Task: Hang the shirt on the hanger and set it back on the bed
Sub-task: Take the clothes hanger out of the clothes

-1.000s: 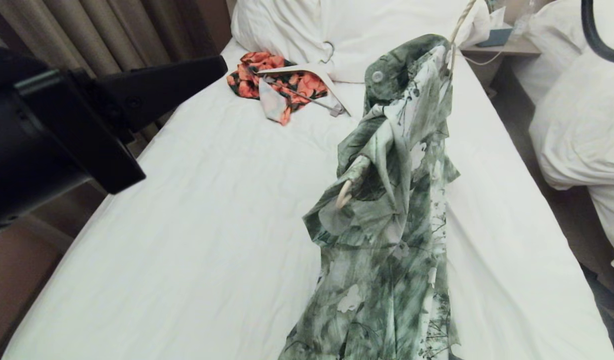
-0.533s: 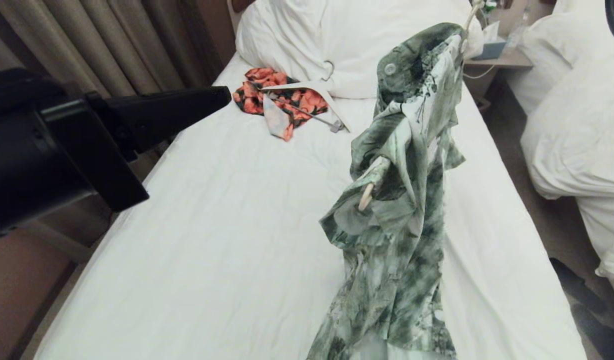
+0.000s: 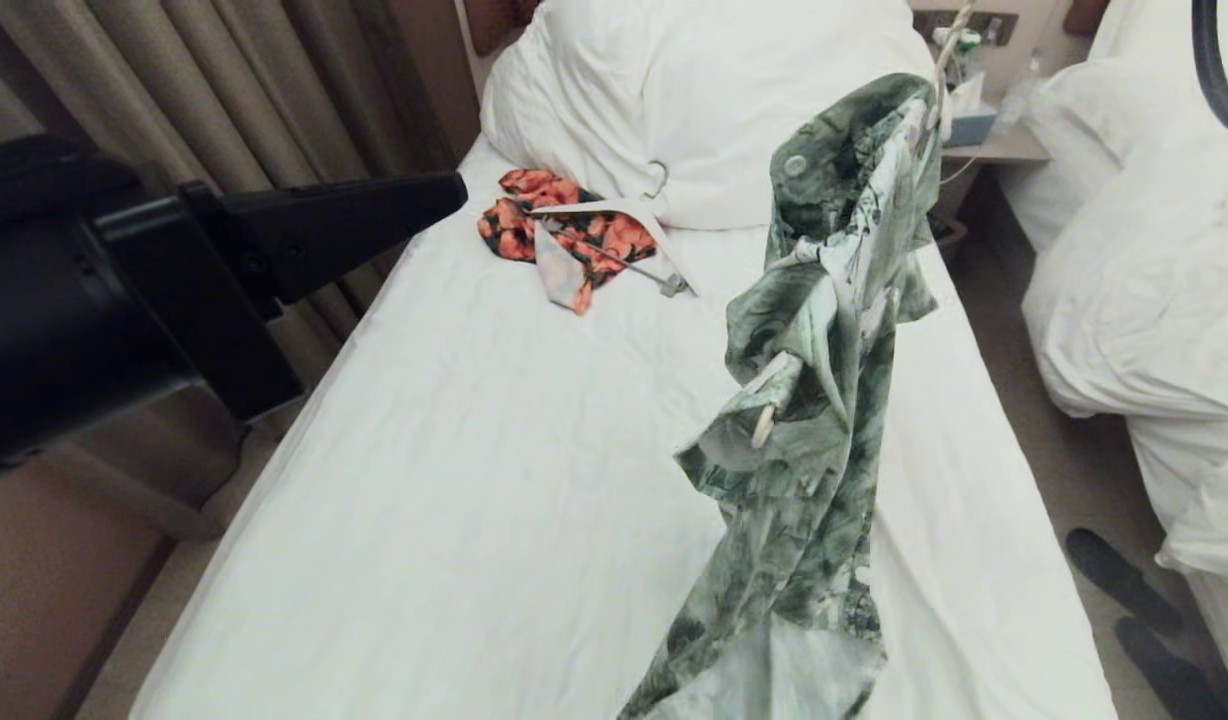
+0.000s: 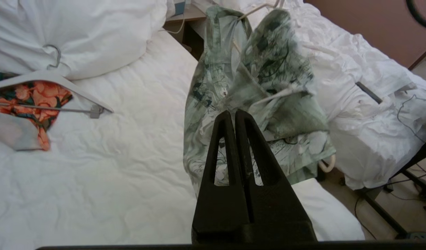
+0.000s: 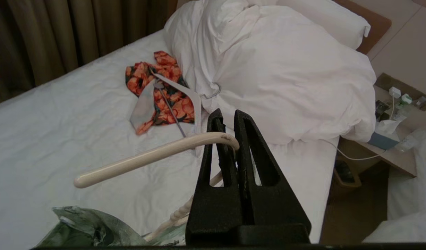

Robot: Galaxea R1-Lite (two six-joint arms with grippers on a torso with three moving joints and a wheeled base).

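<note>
White bed (image 3: 454, 470) underneath, shirt (image 3: 824, 400) dangling lengthwise over its right half off hanger (image 5: 147, 158), hook pinched in right gripper (image 5: 230, 133) straight above, left gripper (image 4: 235, 116) pressed together, empty, off left, so just down.

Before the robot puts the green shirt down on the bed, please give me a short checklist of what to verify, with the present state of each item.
1. Right gripper shut on the cream hanger, at its hook: ok.
2. Green floral shirt carried by the hanger: ok, it hangs off the hanger above the bed.
3. Shirt sitting neatly on both hanger arms: not ok. It is bunched, and one arm's tip pokes out of the fabric.
4. Left gripper free: ok, fingers shut on nothing, beside the shirt.
5. Bare white sheet under and beside the shirt to lay it on: ok.
6. Orange floral garment and white hanger out of the way: ok, they lie near the duvet.
</note>
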